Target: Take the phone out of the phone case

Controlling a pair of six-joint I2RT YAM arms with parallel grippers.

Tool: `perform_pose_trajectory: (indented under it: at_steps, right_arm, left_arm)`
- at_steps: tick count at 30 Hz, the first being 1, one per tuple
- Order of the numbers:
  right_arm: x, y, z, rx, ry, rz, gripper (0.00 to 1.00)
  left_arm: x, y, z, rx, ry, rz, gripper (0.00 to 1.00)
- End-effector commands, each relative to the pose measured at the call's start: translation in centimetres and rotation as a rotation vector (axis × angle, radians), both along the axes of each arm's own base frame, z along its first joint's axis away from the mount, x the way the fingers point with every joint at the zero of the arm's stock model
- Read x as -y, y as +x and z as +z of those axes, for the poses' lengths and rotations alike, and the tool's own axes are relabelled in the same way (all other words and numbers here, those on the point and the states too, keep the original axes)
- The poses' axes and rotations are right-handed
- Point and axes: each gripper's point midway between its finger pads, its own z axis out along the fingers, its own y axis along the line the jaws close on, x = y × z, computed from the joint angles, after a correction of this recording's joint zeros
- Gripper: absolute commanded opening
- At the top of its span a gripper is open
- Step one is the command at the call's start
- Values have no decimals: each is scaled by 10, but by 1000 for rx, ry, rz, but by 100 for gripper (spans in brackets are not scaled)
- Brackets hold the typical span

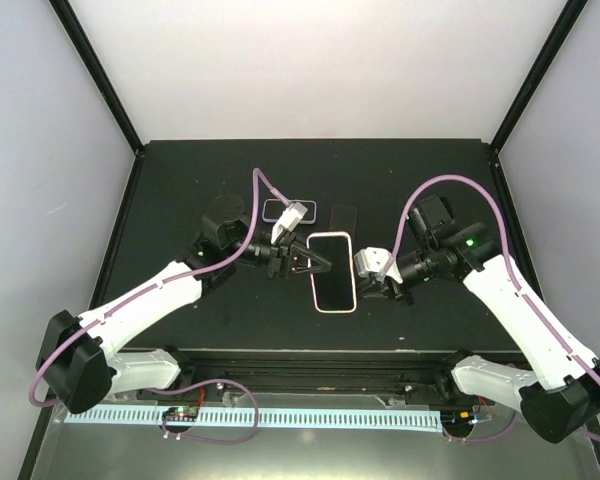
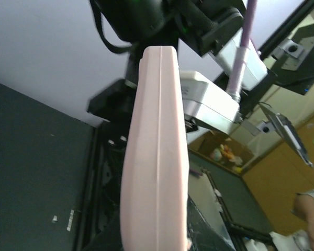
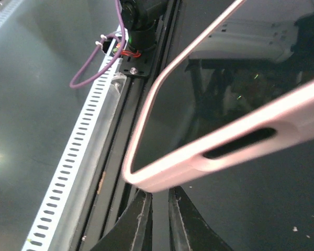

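Phone [image 3: 235, 89] sits in the pink phone case [image 2: 156, 157], screen up, near the middle of the desk [image 1: 180, 200]; not yet separated, since the pink rim runs all the way round the dark glass. Both arms close on the case from opposite sides, left tool [image 1: 318, 265] at its left long edge, right tool [image 3: 158, 196] at its right long edge toward the near corner. My reading of the setup: one side braces the case while the other works at the rim to peel it off the phone, hence the opposed approach. Left tool: its fingers taper to a point past the left edge, over the dark glass, in the overhead view. From its own camera the side of the case fills the centre, very close, and the fingers themselves are hidden. It is closed down narrow and looks to be pinching the case edge, though the contact itself is not visible. Right tool: fingers [image 3: 138, 225] drawn almost together, only a thin slit between them, tips just under the case's side edge beside the long cutout [image 3: 240, 142]. Nothing shows between the fingers, so I cannot tell whether they catch the rim or merely press against it. Beyond the far end of the case lie a small dark card [image 1: 345, 215] and, left of it, a dark slab with a pale rim [image 1: 278, 210], both apart from the case.
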Motion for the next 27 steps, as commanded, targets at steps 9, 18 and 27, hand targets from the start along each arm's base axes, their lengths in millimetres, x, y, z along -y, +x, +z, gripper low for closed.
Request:
perform_pose_trajectory:
  at_steps: [9, 18, 27]
  right_arm:
    - [-5, 5, 15, 65, 27, 65, 26]
    - [-17, -4, 19, -187, 130, -38, 65]
    - [-20, 0, 27, -160, 138, -10, 56]
  left_arm:
    - [-6, -17, 27, 91, -30, -72, 2]
    - [-14, 10, 24, 229, -16, 164, 2]
    - [-13, 7, 24, 220, -32, 140, 2]
